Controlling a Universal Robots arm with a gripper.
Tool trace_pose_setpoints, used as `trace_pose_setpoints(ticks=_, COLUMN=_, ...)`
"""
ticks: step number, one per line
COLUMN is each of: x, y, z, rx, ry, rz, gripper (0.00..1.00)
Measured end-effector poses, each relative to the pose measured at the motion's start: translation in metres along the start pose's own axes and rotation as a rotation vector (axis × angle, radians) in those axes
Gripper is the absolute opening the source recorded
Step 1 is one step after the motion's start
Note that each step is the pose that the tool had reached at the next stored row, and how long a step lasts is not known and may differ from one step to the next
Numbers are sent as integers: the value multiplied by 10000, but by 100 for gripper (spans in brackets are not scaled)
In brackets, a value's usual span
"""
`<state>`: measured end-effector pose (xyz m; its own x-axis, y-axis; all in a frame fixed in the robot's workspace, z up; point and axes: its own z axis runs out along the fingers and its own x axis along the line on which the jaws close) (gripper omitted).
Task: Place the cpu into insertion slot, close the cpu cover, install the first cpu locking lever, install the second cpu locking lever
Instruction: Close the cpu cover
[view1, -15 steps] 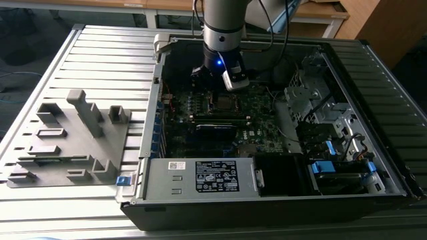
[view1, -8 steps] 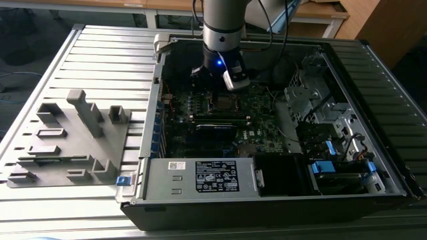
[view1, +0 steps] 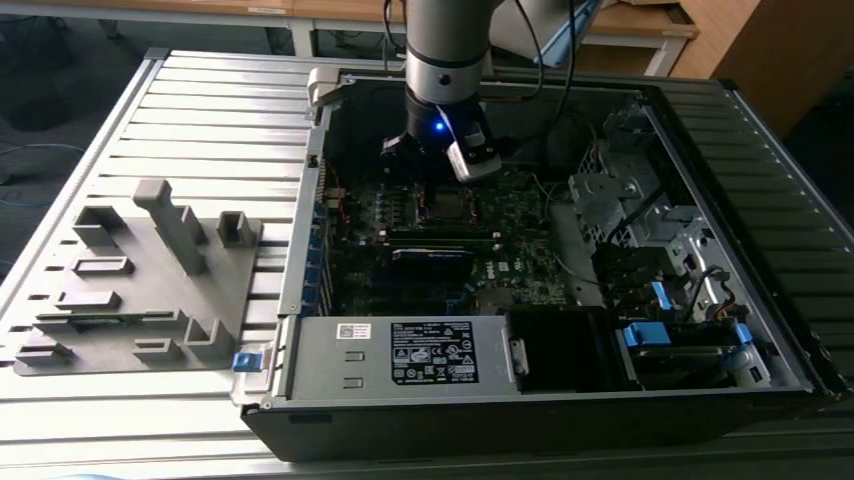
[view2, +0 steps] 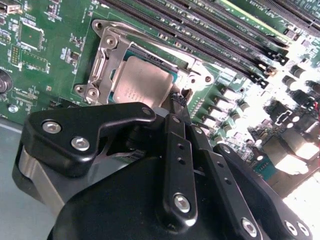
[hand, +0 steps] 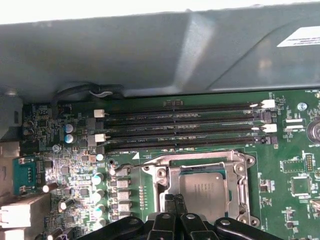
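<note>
Dull grey square cpu (view2: 142, 85) (silver-rimmed insertion slot (view2: 101, 62))

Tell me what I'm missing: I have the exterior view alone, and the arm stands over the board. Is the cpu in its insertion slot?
Observer: Yes. In both wrist views the cpu lies flat in place, grey top up.
Reviewer: And the cover?
Observer: The cpu cover lies down around it, and the chip's top shows through the cut-out.
Reviewer: What is the hand doing?
Observer: In the second wrist view the hand has its fingers together, with the tips at one edge of the cpu. Whether they touch it I cannot tell.
</note>
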<state>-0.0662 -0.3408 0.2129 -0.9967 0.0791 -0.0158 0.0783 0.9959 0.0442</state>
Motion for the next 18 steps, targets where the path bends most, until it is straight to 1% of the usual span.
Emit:
trace_pose_setpoints(ticks=7, x=4, y=-1, z=8, rx=-3, ry=-13, rz=-18, gripper=11)
trace_pose_setpoints(ticks=10, x=24, y=-2, z=11, rx=-5, ry=-14, rz=-16, gripper=11)
trace_pose_setpoints(ticks=14, x=34, y=-5, z=34, rx=-4, ry=-16, rz=-18, gripper=11)
trace_pose_setpoints(ticks=18, x=35, y=-4, z=36, rx=-3, ry=-16, rz=-17, gripper=11)
